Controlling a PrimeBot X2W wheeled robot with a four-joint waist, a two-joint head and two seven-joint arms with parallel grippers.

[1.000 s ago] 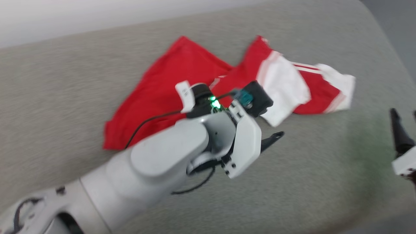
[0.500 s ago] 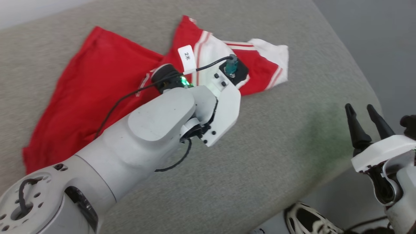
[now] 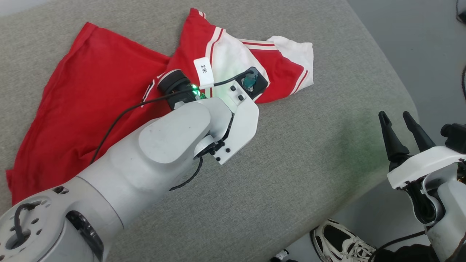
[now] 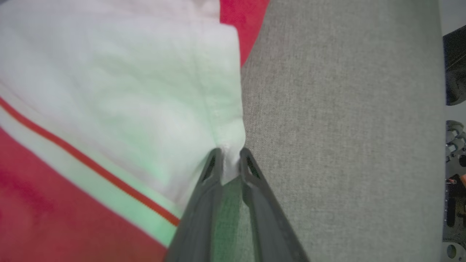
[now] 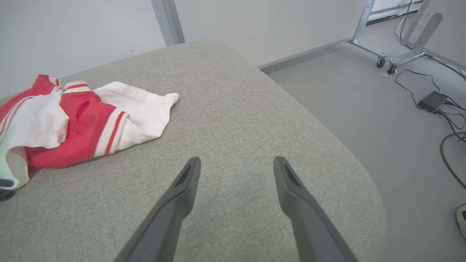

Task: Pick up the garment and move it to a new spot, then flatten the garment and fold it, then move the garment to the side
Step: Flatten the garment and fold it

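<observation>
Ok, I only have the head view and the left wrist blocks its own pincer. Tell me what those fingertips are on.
Observer: In the left wrist view the left pincer is shut on the edge of the garment, at its white sleeve. A fold of white cloth sits between the tips.
Operator: Good. Now describe what lies ahead of the right pincer, past the cushion.
Observer: In the right wrist view, beyond the grey cushion, a metal stand on castors stands by the wall, and a black adapter lies on the floor with cables running from it.
</observation>
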